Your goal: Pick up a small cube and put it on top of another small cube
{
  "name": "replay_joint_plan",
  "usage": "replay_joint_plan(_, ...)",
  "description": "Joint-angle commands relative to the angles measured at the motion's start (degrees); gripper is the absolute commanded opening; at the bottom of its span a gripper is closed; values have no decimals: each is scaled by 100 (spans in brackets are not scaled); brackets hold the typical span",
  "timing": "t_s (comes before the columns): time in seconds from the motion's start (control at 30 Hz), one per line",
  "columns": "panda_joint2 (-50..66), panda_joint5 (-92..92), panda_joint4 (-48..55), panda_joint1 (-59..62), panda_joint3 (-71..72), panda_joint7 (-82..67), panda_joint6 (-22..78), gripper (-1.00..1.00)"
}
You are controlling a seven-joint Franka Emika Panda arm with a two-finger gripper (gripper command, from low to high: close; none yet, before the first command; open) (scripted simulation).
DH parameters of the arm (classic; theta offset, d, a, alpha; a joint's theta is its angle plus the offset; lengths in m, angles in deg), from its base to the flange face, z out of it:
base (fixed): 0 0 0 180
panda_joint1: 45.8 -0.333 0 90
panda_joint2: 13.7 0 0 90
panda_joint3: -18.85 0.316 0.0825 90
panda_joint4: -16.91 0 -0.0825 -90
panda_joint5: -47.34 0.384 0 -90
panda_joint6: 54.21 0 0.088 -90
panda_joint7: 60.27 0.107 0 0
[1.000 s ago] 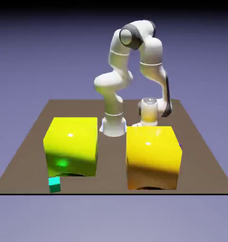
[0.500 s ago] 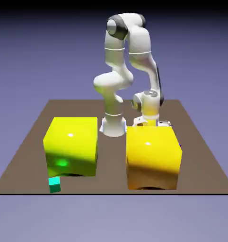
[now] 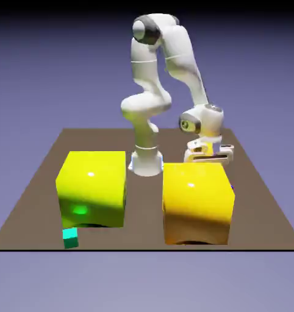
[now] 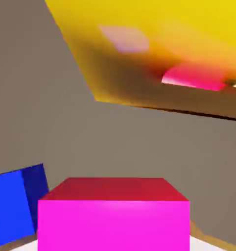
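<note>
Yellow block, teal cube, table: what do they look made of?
Yellow block: smooth, glossy, maybe plastic or lacquer; small bright highlight on top, pink reflection in the hand view.
Teal cube: smooth, plain colour, perhaps plastic; too small to judge gloss.
Table: flat matte brown, no grain or highlights; material unclear.

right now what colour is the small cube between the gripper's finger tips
Magenta, clearest in the hand view.

Place: simulated robot bench; signs: white arm, brown tabletop, blue-violet backdrop (plainly rendered)
</note>
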Motion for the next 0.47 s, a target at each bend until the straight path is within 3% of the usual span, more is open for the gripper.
replay_joint_plan(0.0, 23, 80, 208, -121, 123, -66, 187, -100)
replay_joint_plan(0.07, 32, 112, 291, -169, 171, -93, 260, -100)
replay_joint_plan(0.3, 1445, -1003, 421, -685, -615, 726, -983, -100)
replay_joint_plan(0.33, 1445, -1003, 421, -685, -615, 726, -983, 100)
replay_joint_plan(0.43, 1030, -676, 383, -534, -384, 485, -618, 100)
